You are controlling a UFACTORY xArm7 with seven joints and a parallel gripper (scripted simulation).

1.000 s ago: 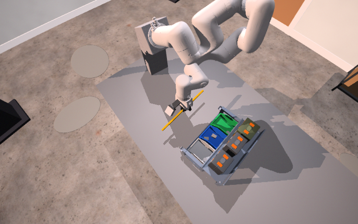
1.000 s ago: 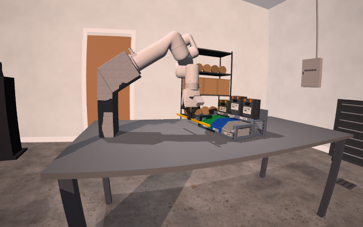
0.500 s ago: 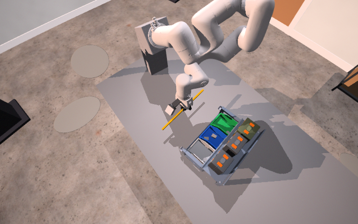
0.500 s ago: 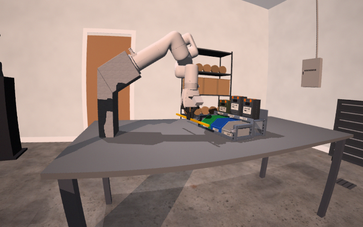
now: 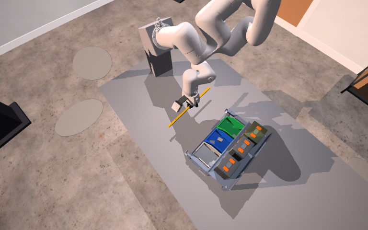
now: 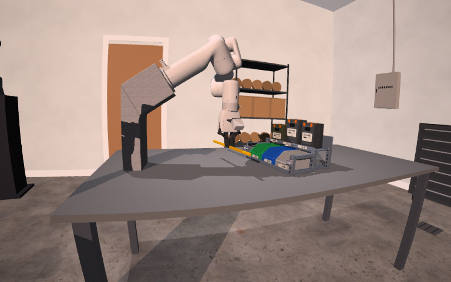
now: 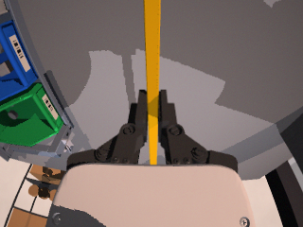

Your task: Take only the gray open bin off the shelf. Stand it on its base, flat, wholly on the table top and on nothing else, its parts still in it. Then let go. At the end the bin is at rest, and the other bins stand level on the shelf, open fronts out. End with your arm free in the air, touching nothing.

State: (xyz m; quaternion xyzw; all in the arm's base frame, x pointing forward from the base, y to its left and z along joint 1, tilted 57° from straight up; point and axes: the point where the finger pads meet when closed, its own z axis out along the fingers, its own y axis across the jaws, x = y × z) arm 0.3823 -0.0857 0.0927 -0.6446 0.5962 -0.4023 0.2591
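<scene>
Table (image 5: 146,151) (image 6: 199,195) bears 3 shelved bins, blue (image 5: 218,142) (image 6: 277,153) (image 7: 19,59) containing parts; pincer (image 5: 192,105) (image 6: 229,142) (image 7: 152,101) nearly shut, gripping yellow bar (image 5: 177,118) (image 6: 241,150) (image 7: 152,43).

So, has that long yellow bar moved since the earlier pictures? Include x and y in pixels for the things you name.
Yes, slightly. The long yellow bar (image 5: 178,116) (image 6: 237,149) (image 7: 151,47) has shifted away from the grey metal shelf (image 5: 195,161) (image 6: 292,168) (image 7: 62,107) holding the coloured bins.
</scene>
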